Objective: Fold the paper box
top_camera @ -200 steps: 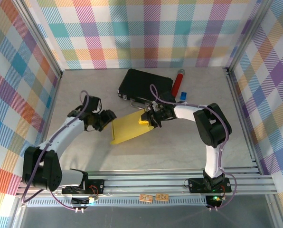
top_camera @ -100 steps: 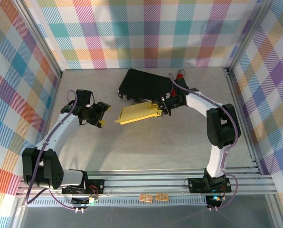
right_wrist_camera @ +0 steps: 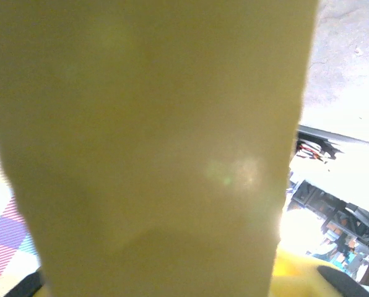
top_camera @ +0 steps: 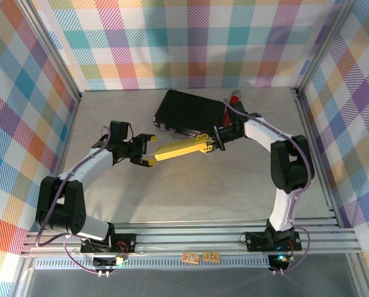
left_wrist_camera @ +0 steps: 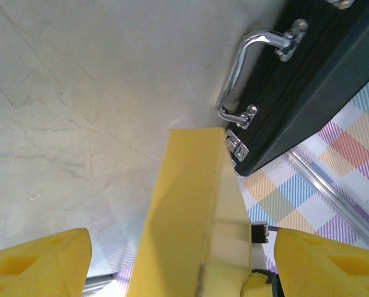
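While the right gripper (top_camera: 218,140) clamps one end of the paper box (top_camera: 179,148), raised edge-on near the black case (top_camera: 187,109), the left gripper (top_camera: 146,150) gapes around the other, likely needing to close next

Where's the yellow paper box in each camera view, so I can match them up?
Top external: the paper box is a slanted yellow strip mid-picture, just below the black case.
Left wrist: the paper box at bottom centre, the black case upper right.
Right wrist: the paper box covers most of the picture.
Shared landmark: the grey table, upper left in left wrist, top right in right wrist.
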Motion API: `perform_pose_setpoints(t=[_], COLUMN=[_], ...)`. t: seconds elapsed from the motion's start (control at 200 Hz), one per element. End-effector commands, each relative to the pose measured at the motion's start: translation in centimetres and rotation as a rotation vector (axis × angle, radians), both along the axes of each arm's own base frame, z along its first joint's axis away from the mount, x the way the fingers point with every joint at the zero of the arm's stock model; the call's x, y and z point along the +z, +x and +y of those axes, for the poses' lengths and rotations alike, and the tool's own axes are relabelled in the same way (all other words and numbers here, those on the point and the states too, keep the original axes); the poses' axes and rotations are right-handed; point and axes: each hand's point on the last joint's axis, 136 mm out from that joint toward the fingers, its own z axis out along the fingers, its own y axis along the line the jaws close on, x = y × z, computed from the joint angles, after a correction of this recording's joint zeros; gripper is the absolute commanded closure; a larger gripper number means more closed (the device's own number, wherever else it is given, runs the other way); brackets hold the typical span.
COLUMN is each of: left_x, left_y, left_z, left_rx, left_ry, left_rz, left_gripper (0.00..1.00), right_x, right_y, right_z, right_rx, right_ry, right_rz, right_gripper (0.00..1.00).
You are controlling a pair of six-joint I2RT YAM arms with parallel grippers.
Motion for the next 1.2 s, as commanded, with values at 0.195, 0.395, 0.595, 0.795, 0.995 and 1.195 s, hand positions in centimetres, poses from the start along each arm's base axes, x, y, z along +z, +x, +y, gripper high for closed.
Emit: perform_pose_setpoints(t=[0.195,0.395,0.595,0.795,0.995,1.195], left_x=[0.6,1.2,2.0,2.7,3.1,2.5], left_y=[0.9,1.1,1.4,1.6,1.0,-0.7], left_z=[-3.3,-4.5,-4.7,-4.9,-5.8,-5.2], left_rx=[0.054,0.086,0.103,0.111,0.082,0.103], left_ry=[-0.22,-0.289,-0.304,-0.31,-0.302,-0.265], left_rz=[0.066,0.097,0.1,0.104,0.136,0.221], left_gripper=[0.24,0.28,0.43,0.56,0.65,0.76], right_x=[3.0,2.8,2.4,2.0,1.6,2.2], right_y=[0.4,1.0,1.3,1.5,1.7,2.4], right_z=[-0.2,-0.5,-0.6,-0.5,-0.5,-1.5], right_rx=[0.0,-0.009,-0.013,-0.015,-0.017,-0.021], right_ry=[0.069,0.076,0.077,0.076,0.07,0.018], right_rz=[0.008,0.005,0.012,0.015,0.017,-0.067], right_gripper=[0.7,0.7,0.7,0.68,0.67,0.4])
